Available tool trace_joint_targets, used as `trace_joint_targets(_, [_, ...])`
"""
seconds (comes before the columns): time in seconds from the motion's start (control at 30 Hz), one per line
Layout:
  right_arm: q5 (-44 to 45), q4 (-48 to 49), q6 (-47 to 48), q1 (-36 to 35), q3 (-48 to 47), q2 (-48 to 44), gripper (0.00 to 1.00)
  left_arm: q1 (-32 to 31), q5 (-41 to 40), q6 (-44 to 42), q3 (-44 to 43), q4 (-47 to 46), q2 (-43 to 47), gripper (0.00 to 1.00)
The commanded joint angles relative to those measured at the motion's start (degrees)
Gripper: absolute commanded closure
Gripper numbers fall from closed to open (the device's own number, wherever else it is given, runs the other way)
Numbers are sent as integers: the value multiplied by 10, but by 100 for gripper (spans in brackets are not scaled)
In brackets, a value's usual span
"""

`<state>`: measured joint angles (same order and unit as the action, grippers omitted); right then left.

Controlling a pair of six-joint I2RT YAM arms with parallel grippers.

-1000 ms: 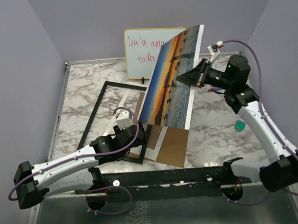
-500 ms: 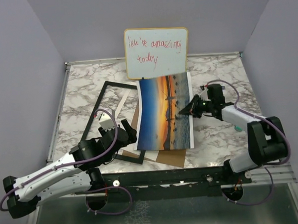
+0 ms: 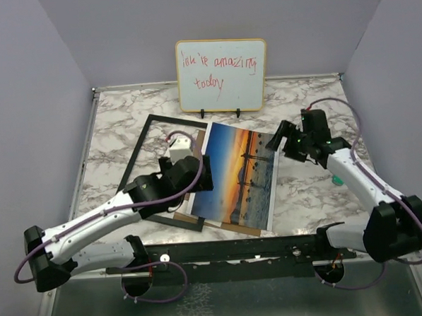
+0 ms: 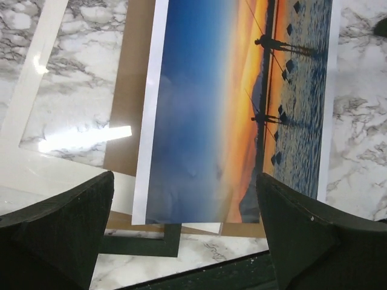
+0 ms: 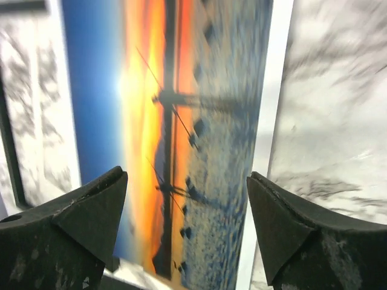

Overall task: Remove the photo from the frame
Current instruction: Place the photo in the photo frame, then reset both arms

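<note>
Hovering in the lower centre of the overhead view, the left gripper (image 3: pixel 201 176) has its jaws spread wide with nothing between them, above the left border of the photo (image 3: pixel 237 174). The print lies face up in the middle of the table (image 3: pixel 117 113), out of the frame (image 3: pixel 135 153) but resting across that frame's right side and on the brown back panel (image 4: pixel 130 78). Farther back, at centre right, the right gripper (image 3: pixel 275 137) hangs over the print's upper right corner, also wide open and empty. The whiteboard (image 3: pixel 222 72) stands at the rear. Both sets of fingers sit well above the loose sheet, but an arm pulling away low could catch an edge and crease it or drag it toward the near rim.
</note>
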<state>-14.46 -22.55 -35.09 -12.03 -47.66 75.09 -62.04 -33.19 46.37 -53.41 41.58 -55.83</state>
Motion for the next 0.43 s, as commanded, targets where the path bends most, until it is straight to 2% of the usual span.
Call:
trace_joint_targets(0.0, [177, -117, 36, 0, -81, -79, 15, 99, 51, -128, -82, -17, -73, 1])
trace_joint_targets(0.03, [176, -118, 46, 0, -95, -95, 14, 137, 72, -145, -94, -20, -85, 1])
trace_joint_targets(0.07, [172, -120, 54, 1, -109, -110, 3, 172, 90, -159, -106, -24, -94, 1])
trace_joint_targets(0.1, [164, -122, 61, 0, -123, -124, 0, 208, 105, -170, -116, -25, -100, 1])
trace_joint_targets(0.27, [149, -137, 97, 1, -193, -170, 0, 326, 165, -194, -152, -25, -102, 1])
trace_joint_targets(0.4, [135, -154, 110, 0, -229, -179, 0, 358, 180, -170, -141, -25, -82, 1])
